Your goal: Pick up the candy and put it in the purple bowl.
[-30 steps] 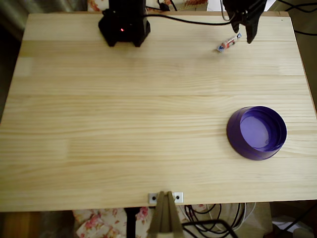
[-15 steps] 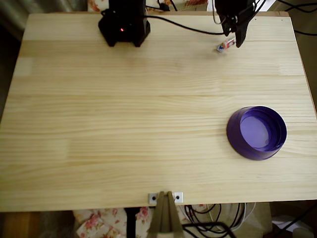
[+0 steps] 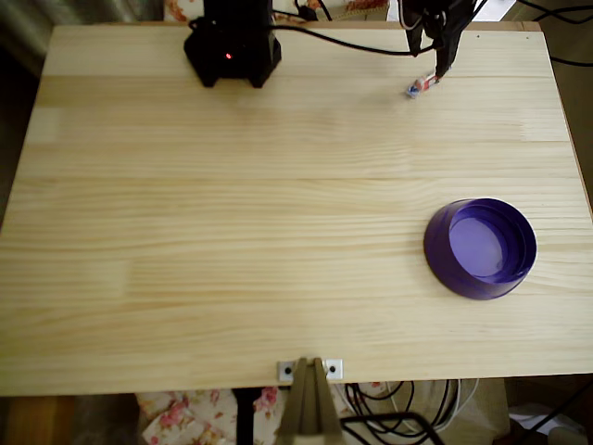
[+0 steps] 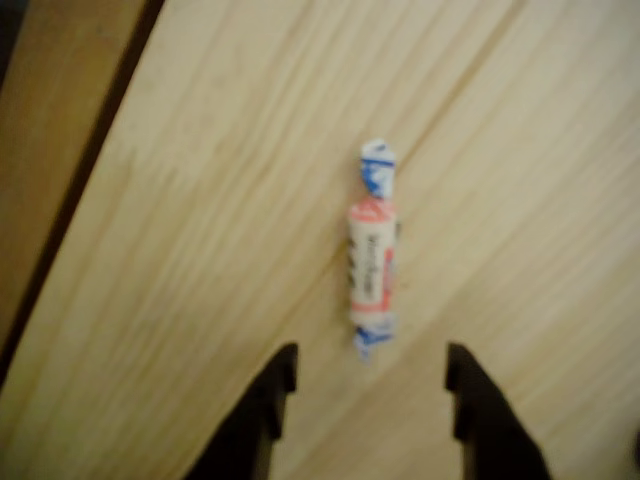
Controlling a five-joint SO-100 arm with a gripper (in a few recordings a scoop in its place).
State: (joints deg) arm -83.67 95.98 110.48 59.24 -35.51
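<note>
In the wrist view, two dark fingertips (image 4: pixel 270 385) are seen at the bottom edge, spread apart with bare wood between them, so the gripper (image 4: pixel 368 385) is open and nothing is pinched. Just beyond the gap, the candy (image 4: pixel 372 255) lies flat on the pale wooden table (image 4: pixel 200 250), its near twisted end level with the fingertips' far ends and untouched by either. Its long axis runs almost straight up the picture, away from the gripper; white wrapping with red bands and blue twisted ends is made out, though the picture is somewhat blurred. The table's dark edge is seen at the upper left. In the overhead view, the wider layout is given: the purple bowl (image 3: pixel 480 247) stands near the table's right side, well apart from the candy, and only its lighter violet floor is seen inside. Farther up, close to the far edge, the candy (image 3: pixel 420 85) lies slanted, lower left to upper right, with the gripper (image 3: pixel 439 65) at its upper right end. The arm's black base (image 3: pixel 232 51) sits at the far edge, to the left.
</note>
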